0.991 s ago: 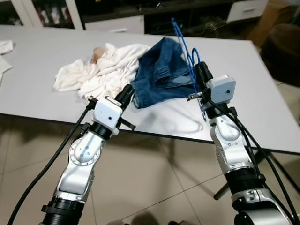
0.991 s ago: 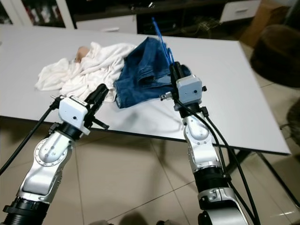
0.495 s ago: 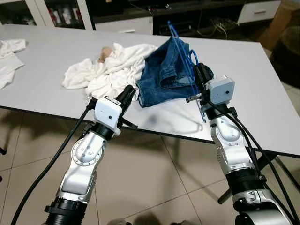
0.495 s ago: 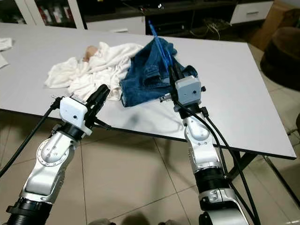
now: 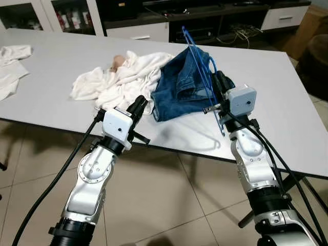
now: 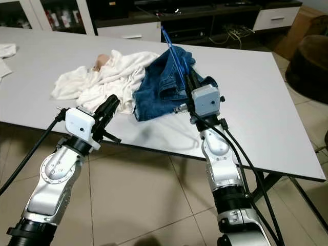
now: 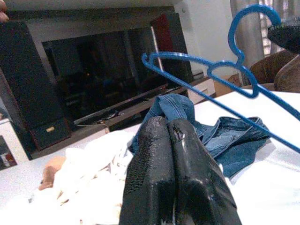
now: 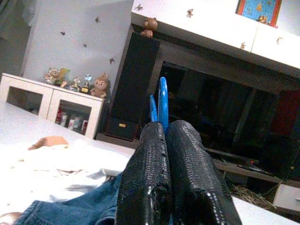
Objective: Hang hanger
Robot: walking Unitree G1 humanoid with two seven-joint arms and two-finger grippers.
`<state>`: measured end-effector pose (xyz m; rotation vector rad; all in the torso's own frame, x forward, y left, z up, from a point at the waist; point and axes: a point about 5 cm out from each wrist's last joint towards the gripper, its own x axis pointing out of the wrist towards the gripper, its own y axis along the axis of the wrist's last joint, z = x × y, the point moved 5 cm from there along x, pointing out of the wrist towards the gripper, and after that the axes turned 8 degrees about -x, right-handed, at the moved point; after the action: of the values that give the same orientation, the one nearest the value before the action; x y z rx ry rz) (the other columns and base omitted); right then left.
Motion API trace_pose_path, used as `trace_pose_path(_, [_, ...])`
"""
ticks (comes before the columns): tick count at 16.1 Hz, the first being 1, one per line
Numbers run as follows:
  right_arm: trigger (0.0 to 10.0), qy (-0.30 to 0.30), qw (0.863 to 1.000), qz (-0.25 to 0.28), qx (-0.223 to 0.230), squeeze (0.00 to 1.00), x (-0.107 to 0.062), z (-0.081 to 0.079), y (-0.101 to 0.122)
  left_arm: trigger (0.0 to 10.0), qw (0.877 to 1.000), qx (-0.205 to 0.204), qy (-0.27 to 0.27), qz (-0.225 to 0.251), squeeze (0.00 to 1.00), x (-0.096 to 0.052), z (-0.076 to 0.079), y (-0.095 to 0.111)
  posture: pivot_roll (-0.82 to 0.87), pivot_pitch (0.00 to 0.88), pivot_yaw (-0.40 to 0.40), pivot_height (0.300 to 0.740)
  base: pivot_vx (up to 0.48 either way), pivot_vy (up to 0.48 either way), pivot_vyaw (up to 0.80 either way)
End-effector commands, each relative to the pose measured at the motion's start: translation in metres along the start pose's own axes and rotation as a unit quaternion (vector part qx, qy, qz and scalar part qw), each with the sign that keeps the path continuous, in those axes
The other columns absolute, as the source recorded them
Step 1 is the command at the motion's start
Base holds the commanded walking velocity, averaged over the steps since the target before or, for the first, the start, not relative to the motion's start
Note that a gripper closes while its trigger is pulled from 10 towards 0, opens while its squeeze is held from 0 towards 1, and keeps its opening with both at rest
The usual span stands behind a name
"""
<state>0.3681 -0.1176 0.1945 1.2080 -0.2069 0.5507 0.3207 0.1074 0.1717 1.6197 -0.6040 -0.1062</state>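
Note:
A blue wire hanger (image 5: 201,66) stands upright in my right gripper (image 5: 221,86), which is shut on it above the front part of the white table (image 5: 287,118). The hanger (image 7: 220,77) also crosses the left wrist view, and its blue wire (image 8: 161,105) rises between the right fingers. Folded blue jeans (image 5: 182,87) lie on the table just behind the hanger. My left gripper (image 5: 139,106) is shut with nothing in it, held at the table's front edge near a heap of white cloth (image 5: 123,77).
More white cloth (image 5: 13,61) lies at the table's far left. Dark TV cabinets (image 5: 169,15) stand behind the table. A brown chair (image 5: 313,59) sits at the right. Tiled floor (image 5: 164,205) spreads below the table's front edge.
The camera has shifted, so the table and clothes sit lower and further right in view. Both arms keep their pose, and the right gripper still holds the hanger.

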Motion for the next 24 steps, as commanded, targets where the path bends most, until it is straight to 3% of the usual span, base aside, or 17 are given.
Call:
trace_pose_path(1, [10.0,0.0,1.0,0.004,0.004,0.0,0.001,0.0,0.003,10.0,1.0,-0.001,-0.001,-0.005,0.0,0.0,0.0,-0.001,-0.02,0.008,0.006,0.74,0.337,0.0,0.0])
trace_pose_path(16, [10.0,-0.003,1.0,0.002,0.002,0.0,0.001,0.002,0.004,10.0,1.0,-0.002,-0.007,-0.007,0.0,0.003,0.003,-0.003,-0.03,0.01,0.007,0.74,0.405,0.0,0.0])
trace_pose_path(24, [10.0,0.001,1.0,0.002,0.002,0.0,0.002,0.002,0.004,10.0,0.999,-0.03,-0.037,-0.017,0.0,0.0,0.017,-0.008,-0.03,0.007,0.0,0.74,0.0,0.0,0.0])
